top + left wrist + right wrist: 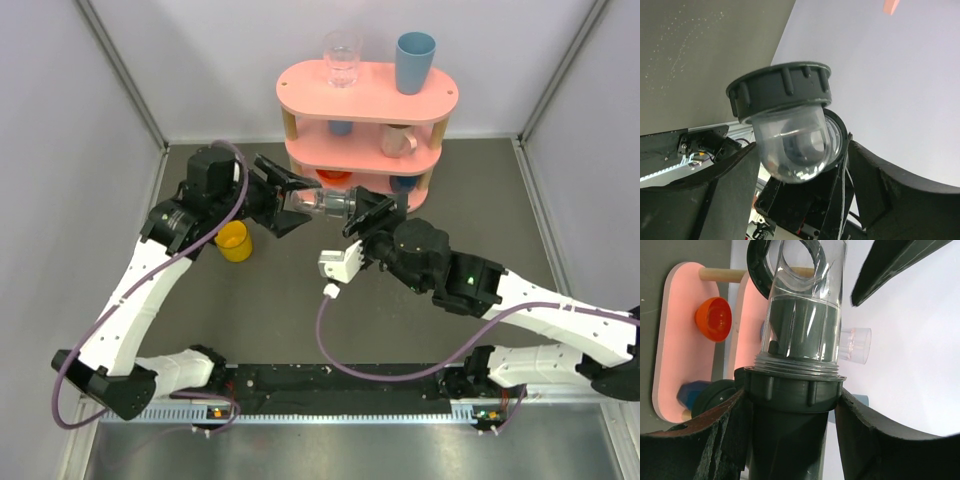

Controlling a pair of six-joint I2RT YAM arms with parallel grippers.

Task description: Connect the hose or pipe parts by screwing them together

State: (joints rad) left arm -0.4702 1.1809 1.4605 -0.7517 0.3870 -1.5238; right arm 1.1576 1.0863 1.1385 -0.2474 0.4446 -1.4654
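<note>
The hose or pipe parts hang joined in mid-air between my two arms, in front of the pink shelf. The translucent smoky tube (pixel 322 205) (pixel 805 305) sits in the ribbed collar of the dark grey fitting (pixel 792 390). My right gripper (pixel 362 212) (pixel 790 395) is shut on that collar, a finger pressed to each side. My left gripper (pixel 300 203) (pixel 802 145) stands open round the tube's rounded clear end (pixel 790 145). Its fingers (pixel 735 190) flank the tube closely, with thin gaps. A second ribbed dark collar (pixel 780 90) shows just beyond that end.
The three-tier pink shelf (pixel 300 90) stands right behind the parts. It carries a clear glass (pixel 341 58), a blue cup (pixel 414 62), a white mug (pixel 398 140) and an orange bowl (pixel 715 319). A yellow cup (pixel 234 242) sits on the table under the left arm. Grey walls enclose the table.
</note>
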